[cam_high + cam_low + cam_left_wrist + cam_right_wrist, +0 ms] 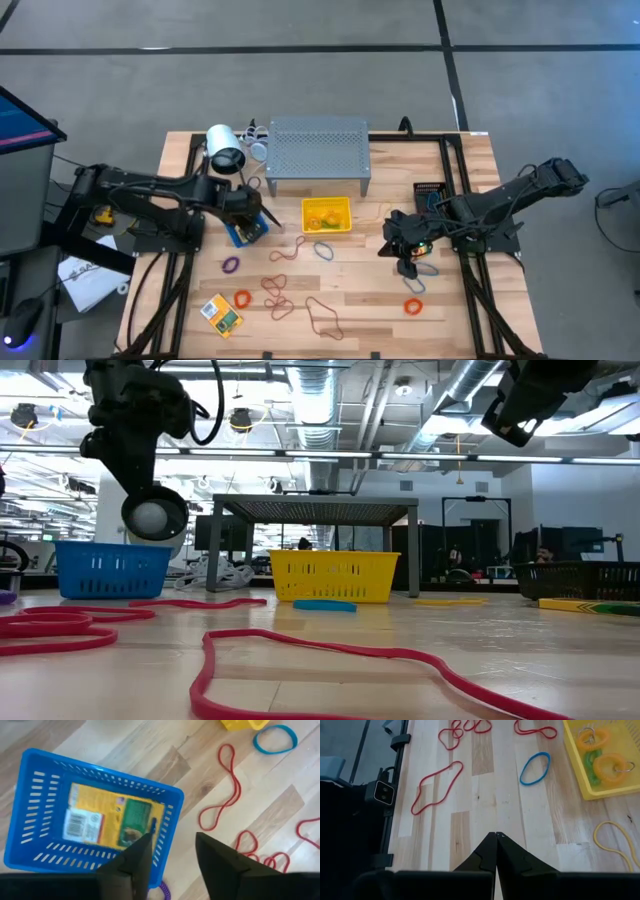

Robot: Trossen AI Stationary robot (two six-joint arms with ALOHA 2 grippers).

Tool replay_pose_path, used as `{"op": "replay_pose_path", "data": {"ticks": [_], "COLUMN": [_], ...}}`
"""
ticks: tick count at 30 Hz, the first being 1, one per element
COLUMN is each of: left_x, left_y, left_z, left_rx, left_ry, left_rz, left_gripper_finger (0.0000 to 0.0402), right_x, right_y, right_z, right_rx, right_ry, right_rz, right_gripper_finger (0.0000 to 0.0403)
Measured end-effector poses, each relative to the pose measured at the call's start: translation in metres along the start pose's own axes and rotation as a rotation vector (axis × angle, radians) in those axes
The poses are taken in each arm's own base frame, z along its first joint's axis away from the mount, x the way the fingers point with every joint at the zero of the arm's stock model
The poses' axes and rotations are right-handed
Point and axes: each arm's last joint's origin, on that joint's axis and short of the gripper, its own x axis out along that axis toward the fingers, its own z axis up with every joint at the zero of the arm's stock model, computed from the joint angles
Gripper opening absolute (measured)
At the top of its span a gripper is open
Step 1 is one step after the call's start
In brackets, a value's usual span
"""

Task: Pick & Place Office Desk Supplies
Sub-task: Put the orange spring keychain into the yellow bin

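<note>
Crayon box (pixel 111 816) in blue bin (pixel 35 782)

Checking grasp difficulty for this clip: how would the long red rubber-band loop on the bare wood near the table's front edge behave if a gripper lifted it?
The long red rubber-band loop lies in an irregular wavy outline, so it is probably floppy and would sag from a pinch. It looks thin and flat against the wooden table, so likely light and hard to get fingers under. Pushed, it would probably deform rather than slide whole.

A crayon box (pixel 110 817) lies in the bin (pixel 35 775), left of the shelf (pixel 317 150).
</note>
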Motion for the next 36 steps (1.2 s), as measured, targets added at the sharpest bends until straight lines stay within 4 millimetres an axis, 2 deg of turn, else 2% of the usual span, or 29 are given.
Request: {"op": "replay_pose_path", "data": {"ticks": [6,11,18,22,26,30,33,36], "left_x": [0.0,-0.006,-0.02,-0.024,-0.044,-0.068,-0.072,-0.058], "left_y": [-0.002,-0.013,-0.035,-0.038,-0.04,-0.031,-0.031,-0.038], "left_z": [-0.004,-0.013,-0.028,-0.038,-0.056,-0.075,-0.09,-0.104], "left_rx": [0.009,0.023,0.03,0.089,0.194,0.239,0.279,0.366], "left_ry": [0.129,0.268,0.268,0.124,-0.169,-0.394,-0.416,-0.297], "left_rz": [-0.091,-0.274,-0.459,-0.396,-0.373,-0.386,-0.444,-0.443], "left_gripper_finger": [0.0176,0.0166,0.0148,0.0138,0.0126,0.0117,0.0113,0.011], "right_x": [0.0,0.001,0.01,0.015,0.015,0.013,0.012,0.012], "right_y": [0.002,0.004,0.007,0.011,0.013,0.014,0.015,0.015], "right_z": [0.003,0.009,0.015,0.019,0.021,0.02,0.02,0.02], "right_rx": [-0.01,-0.04,-0.107,-0.143,-0.127,-0.124,-0.115,-0.108], "right_ry": [-0.036,-0.087,-0.132,-0.153,-0.17,-0.169,-0.171,-0.171], "right_rz": [0.018,0.038,0.067,0.128,0.158,0.162,0.168,0.168], "right_gripper_finger": [0.0001,0.0001,0.0001,0.0001,0.0001,0.0001,0.0001,0.0001]}}
